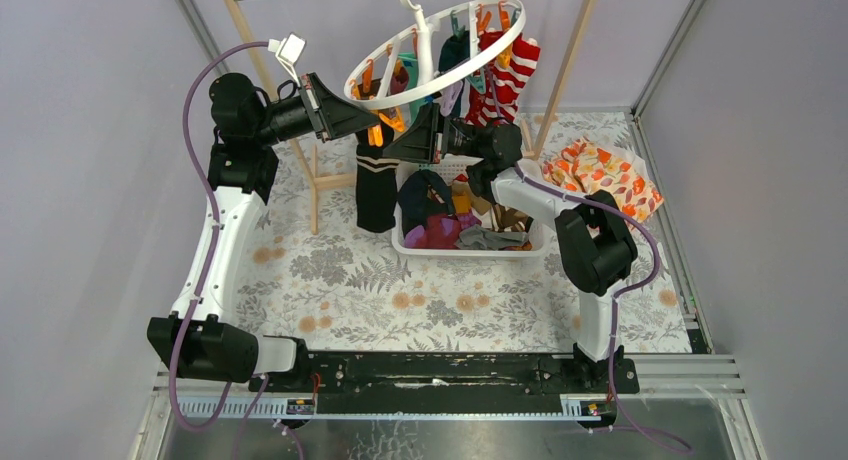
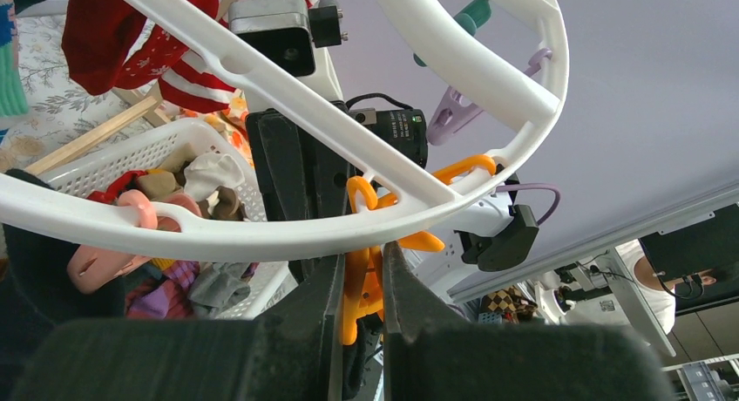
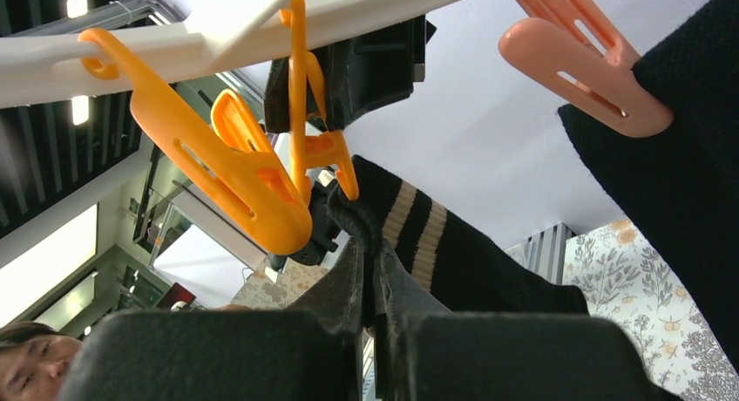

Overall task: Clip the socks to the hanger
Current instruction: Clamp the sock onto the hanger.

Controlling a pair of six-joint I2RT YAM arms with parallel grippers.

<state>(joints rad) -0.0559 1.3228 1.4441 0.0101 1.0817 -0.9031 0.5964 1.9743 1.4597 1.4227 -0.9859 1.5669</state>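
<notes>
The white ring hanger (image 1: 435,55) hangs tilted from the pole, with a red-and-white striped sock (image 1: 510,75) and a teal sock (image 1: 455,52) clipped at its far side. My left gripper (image 1: 372,122) is at the ring's near rim; in the left wrist view it (image 2: 364,263) is shut on an orange clip (image 2: 359,288) under the ring (image 2: 261,231). My right gripper (image 1: 415,140) faces it from the right and is shut (image 3: 370,263) on the cuff of a black sock with tan stripes (image 3: 453,244), just below that orange clip (image 3: 318,148). The black sock (image 1: 376,190) hangs down below the rim.
A white basket (image 1: 470,248) holding several loose socks stands under the hanger. The orange-and-white patterned cloth (image 1: 600,175) lies at the right. The wooden pole frame (image 1: 570,60) stands behind. A second orange clip (image 3: 244,183) and a pink clip (image 3: 593,70) hang nearby.
</notes>
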